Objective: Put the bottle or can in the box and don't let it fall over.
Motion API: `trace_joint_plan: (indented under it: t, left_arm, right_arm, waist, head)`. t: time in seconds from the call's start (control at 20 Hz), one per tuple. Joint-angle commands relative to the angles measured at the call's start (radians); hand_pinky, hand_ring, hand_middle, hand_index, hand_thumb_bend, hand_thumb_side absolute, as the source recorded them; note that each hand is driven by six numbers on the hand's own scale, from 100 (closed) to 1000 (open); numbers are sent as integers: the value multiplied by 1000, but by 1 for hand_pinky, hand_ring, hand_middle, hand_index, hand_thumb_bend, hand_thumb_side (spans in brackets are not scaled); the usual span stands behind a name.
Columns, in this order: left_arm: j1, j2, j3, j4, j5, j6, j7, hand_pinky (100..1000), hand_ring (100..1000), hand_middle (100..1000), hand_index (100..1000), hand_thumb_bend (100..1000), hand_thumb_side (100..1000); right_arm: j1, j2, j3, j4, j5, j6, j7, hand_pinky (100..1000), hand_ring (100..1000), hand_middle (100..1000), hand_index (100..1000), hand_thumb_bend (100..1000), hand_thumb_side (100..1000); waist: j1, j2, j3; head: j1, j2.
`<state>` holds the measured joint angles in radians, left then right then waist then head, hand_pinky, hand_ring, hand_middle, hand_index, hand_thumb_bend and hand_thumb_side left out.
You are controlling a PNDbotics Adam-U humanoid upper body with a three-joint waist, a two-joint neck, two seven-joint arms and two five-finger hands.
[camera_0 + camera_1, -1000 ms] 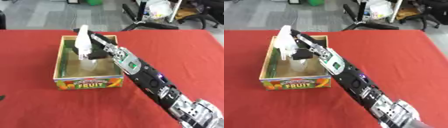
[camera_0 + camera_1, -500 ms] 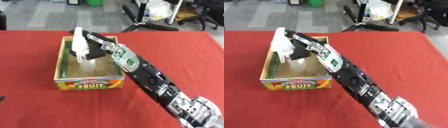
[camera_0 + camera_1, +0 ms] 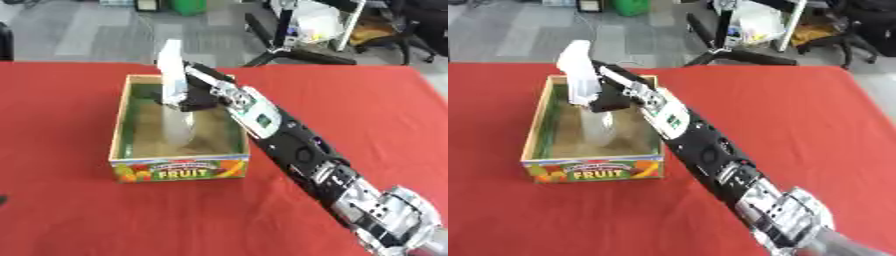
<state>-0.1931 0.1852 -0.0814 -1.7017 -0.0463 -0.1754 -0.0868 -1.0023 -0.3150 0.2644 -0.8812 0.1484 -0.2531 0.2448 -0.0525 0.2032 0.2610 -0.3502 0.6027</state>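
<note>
Inside the fruit box [image 3: 179, 170] our right hand [image 3: 199, 92] stands open round the upper part of a clear plastic bottle [image 3: 178, 127], upright over the box floor. We judge it light, slick and tippy, so a careful release suits it.

Beyond the hand [image 3: 194, 92], a red table [image 3: 367, 110] meets grey floor [image 3: 96, 35], with a black stand [image 3: 284, 47] and chairs [image 3: 411, 25] up-right.
</note>
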Motion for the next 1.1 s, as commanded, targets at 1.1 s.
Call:
trace_joint_plan:
  t: [1.1]
  left_arm:
    - [20,26,26,-6,-13,1,29,875,1000,947,896,533,745]
  right_arm:
    - [246,-242,-46,-349,-185,3,-37,908,1000,1000,1000,305,478]
  waist:
    - [-8,-35,-79]
  head:
    - [62,-1]
